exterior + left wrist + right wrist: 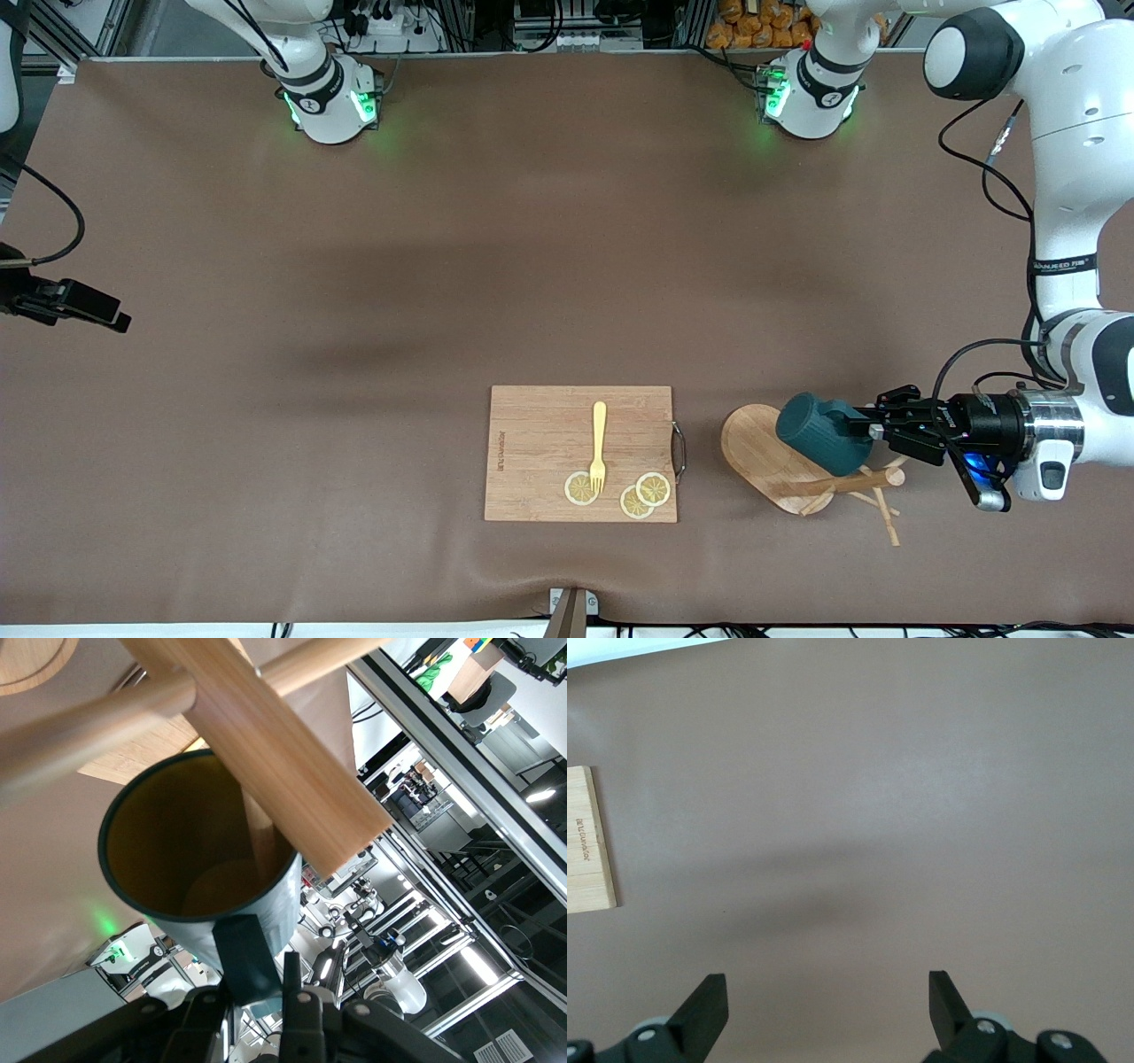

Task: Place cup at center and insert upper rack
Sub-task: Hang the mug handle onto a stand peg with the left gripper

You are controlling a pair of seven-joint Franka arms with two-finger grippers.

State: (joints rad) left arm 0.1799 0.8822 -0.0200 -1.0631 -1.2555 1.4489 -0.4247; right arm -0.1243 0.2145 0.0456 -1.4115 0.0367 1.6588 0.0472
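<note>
Sideways, the teal cup (819,432) hangs clamped by its handle in the left gripper (873,431), mouth toward the upright mug tree (780,461); the right gripper (828,1001) waits, fingers spread.

Left gripper (873,431) clamps the teal cup (819,433) by its handle, at the upright mug tree (797,465). Fork (598,446) and lemon slices (644,496) lie on the cutting board (540,443).

We see a ribbed, matt dark teal cup (819,437), a smooth light wooden mug tree (769,459), a grainy rectangular wooden cutting board (540,443) and a soft, matt brown surface (443,266).
</note>
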